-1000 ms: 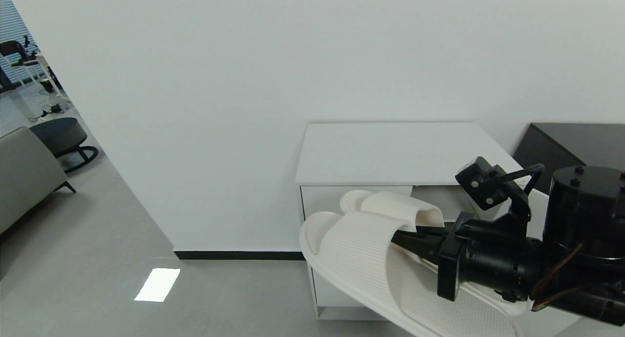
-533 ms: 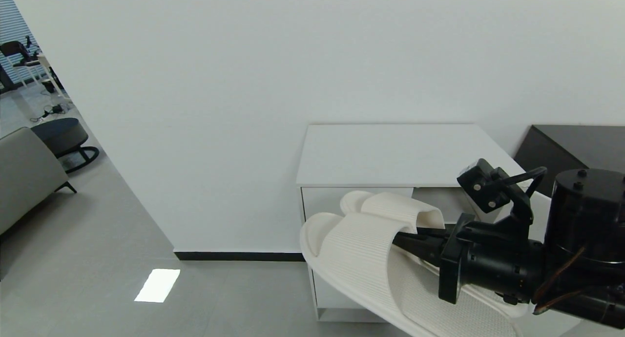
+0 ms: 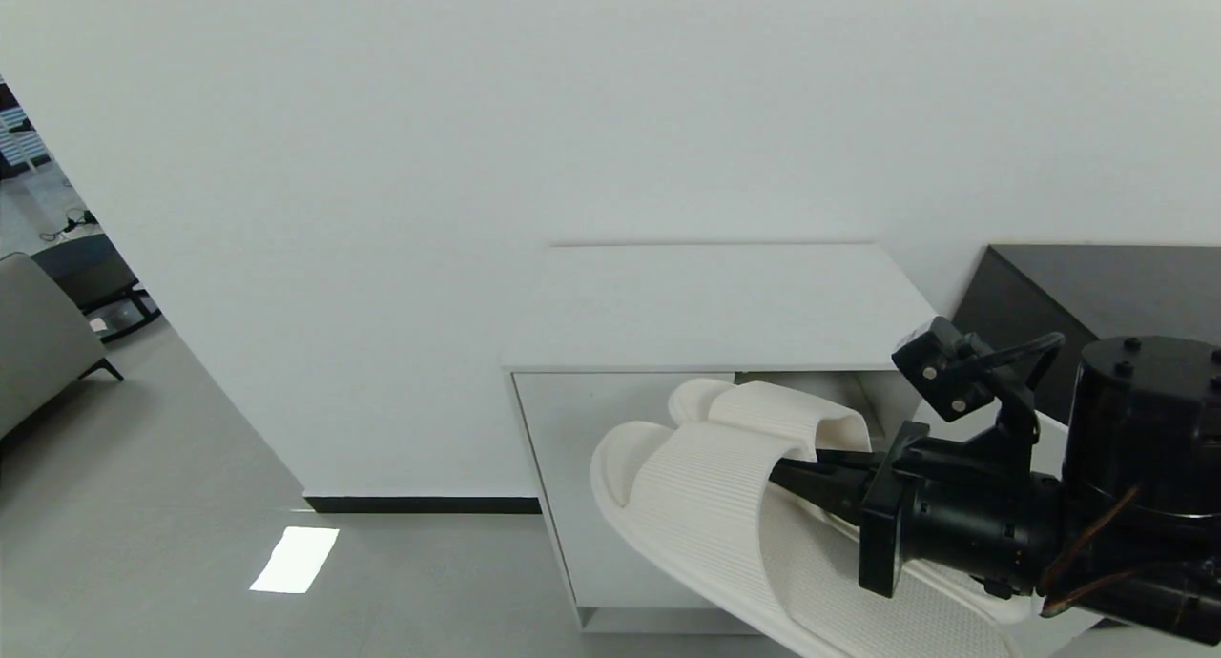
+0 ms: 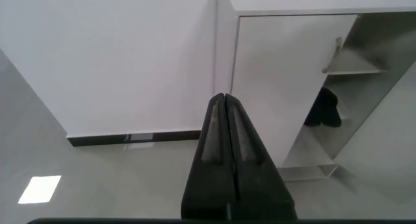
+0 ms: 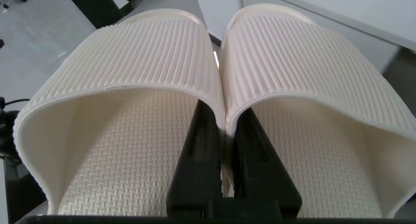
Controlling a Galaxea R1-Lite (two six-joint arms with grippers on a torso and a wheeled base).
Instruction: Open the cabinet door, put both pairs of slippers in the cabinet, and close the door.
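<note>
Light is even and diffuse, coming from overhead, and no shadows have hard edges. The plain white wall [image 3: 477, 143] is bright and turns slightly greyer low down. The glossy grey floor [image 3: 143, 505] carries one bright rectangular glare patch [image 3: 294, 560].

On the white box-shaped cabinet [image 3: 715, 305], the top is bright. The front below the top's front edge is in grey shade, and the open compartment is dimmer still. The black skirting strip [image 4: 133, 138] shows a pale gleam in the left wrist view.

The straps of the cream ribbed slippers [image 5: 156, 62] are lit from above, the hollows beneath are shaded, and the ribs cast fine shadow lines.

In the head view verticals lean, notably the wall's left edge and the cabinet's side edge.
</note>
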